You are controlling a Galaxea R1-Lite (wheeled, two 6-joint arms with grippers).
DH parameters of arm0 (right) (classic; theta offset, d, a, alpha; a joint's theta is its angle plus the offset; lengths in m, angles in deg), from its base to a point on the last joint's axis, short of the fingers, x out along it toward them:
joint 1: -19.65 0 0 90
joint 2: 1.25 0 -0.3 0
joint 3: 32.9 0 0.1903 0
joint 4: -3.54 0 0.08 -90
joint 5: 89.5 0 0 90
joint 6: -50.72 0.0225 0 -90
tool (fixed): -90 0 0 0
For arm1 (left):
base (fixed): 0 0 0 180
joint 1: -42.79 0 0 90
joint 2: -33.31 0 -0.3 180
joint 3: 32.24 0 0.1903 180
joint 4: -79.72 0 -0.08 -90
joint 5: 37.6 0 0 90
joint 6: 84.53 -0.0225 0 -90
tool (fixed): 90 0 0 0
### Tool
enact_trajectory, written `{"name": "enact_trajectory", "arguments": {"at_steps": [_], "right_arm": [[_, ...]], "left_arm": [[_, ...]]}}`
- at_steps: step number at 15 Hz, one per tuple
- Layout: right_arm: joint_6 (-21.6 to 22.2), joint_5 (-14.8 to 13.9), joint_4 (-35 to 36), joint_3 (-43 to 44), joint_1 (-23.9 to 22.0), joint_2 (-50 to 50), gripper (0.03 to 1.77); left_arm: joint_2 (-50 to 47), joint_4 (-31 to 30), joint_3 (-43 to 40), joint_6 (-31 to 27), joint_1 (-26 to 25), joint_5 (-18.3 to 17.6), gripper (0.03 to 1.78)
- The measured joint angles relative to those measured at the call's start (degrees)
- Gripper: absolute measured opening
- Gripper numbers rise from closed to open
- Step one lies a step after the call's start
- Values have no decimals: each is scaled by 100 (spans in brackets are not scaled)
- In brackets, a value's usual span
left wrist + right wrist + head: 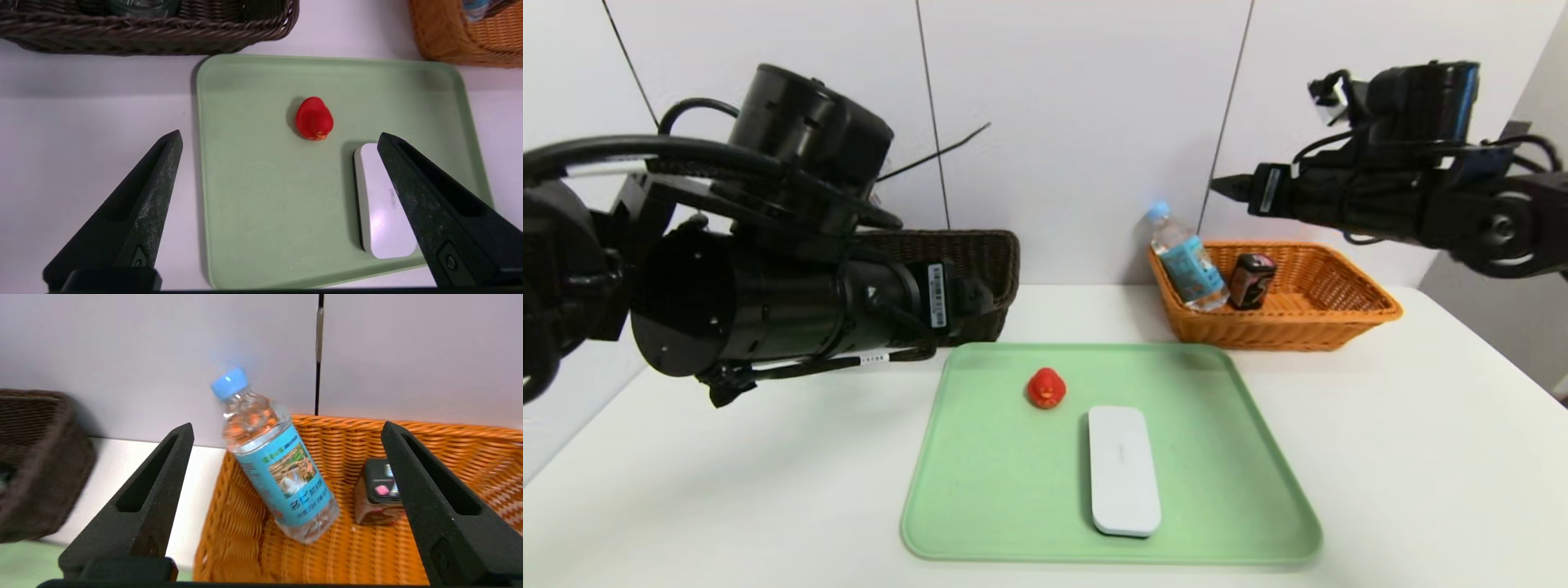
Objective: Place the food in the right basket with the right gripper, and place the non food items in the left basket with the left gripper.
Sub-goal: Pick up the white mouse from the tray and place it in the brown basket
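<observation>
The water bottle point(1188, 265) leans against the left wall of the orange basket point(1286, 333), its blue cap above the rim. The black box point(1252, 280) stands beside it inside. My right gripper point(1227, 186) hovers above the basket. In the right wrist view it point(287, 425) is open, holding nothing, with the bottle point(282, 477) lying free below it. My left gripper point(280, 136) is open above the tray's left part. The red duck point(1046, 388) and white case point(1124, 469) lie on the tray. The dark basket point(980, 261) stands behind my left arm, with something glassy point(139, 5) inside.
The green tray point(996, 490) lies at the middle of the white table point(1421, 457). A white wall stands close behind both baskets. My left arm's bulk hides most of the dark basket in the head view.
</observation>
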Motion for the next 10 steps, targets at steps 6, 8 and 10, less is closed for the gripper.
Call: {"name": "enact_trajectory", "arguments": {"at_steps": [6,8,10], "right_arm": [[102,7,-2622,218,-41,1488,166],[311,55,-3426,223,-100,1827,167],[575,85,-3911,127,-177,2078,168]], "left_arm": [[616,1808,2057,429,742,-24,169],[1018,2328,2669,647,1133,-50,169],[1453,2733,3078,884,1447,-206,169]]}}
